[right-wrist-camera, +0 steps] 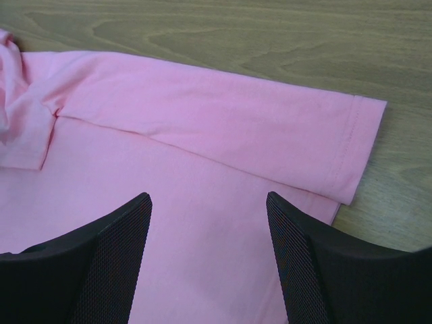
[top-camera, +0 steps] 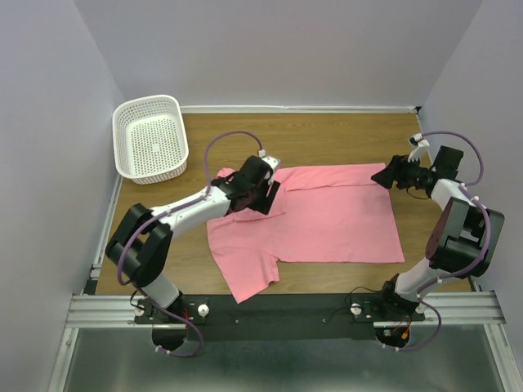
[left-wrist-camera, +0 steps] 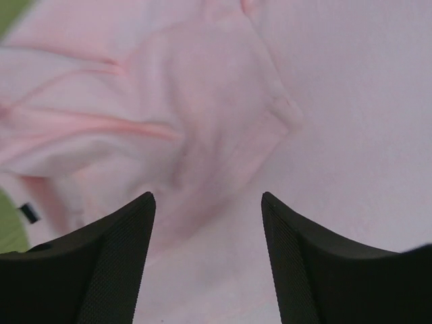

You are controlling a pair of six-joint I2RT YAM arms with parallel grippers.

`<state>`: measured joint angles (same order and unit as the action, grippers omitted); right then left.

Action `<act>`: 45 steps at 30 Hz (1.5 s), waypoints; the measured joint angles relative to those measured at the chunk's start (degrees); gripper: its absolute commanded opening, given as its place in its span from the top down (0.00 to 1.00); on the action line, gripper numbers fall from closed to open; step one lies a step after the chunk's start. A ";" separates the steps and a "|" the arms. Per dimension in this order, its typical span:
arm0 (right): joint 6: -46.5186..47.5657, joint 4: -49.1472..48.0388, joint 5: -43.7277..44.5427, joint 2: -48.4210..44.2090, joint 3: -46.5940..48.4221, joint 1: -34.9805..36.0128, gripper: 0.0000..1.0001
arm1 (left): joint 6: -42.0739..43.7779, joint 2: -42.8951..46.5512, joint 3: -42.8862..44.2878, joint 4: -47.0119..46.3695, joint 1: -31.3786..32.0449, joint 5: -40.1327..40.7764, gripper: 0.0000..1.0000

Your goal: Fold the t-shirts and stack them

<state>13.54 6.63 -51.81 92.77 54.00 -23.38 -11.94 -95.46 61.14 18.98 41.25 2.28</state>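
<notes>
Shirt (top-camera: 327,220) lies on desk (top-camera: 327,135); left end effector (left-wrist-camera: 208,197) at its ten o'clock, right end effector (right-wrist-camera: 209,197) at two o'clock, both apart.

Wood-grain worktop (top-camera: 327,135), salmon-pink t-shirt (top-camera: 327,220) spread across centre of frame, one sleeve trailing toward lower left, white perforated basket (top-camera: 154,143) at upper left, apart from shirt.

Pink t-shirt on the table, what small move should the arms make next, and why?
Probably move the left tool to the shirt's far left corner and grip it there. It and the right tool both stand open, holding nothing. The t-shirt has its far edge already folded over, fabric is bunched under the left tool, and the near sleeve sticks out flat.
</notes>
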 measured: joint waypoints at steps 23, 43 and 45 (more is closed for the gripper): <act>0.76 1.57 -0.15 7.17 4.04 0.00 0.24 | -22.91 -2.73 -6.97 -23.50 -25.51 -5.03 0.41; 1.42 2.47 0.66 9.46 6.03 0.00 0.24 | -20.92 -13.92 4.90 -20.83 -27.30 -0.48 0.46; 0.85 2.60 2.05 10.05 7.58 0.00 0.25 | -20.68 -14.32 5.60 -19.85 -27.69 -0.28 0.46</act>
<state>14.39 9.23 -49.76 102.83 61.58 -23.38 -32.62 -109.78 66.74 -0.86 13.56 2.00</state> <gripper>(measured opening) 0.762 0.539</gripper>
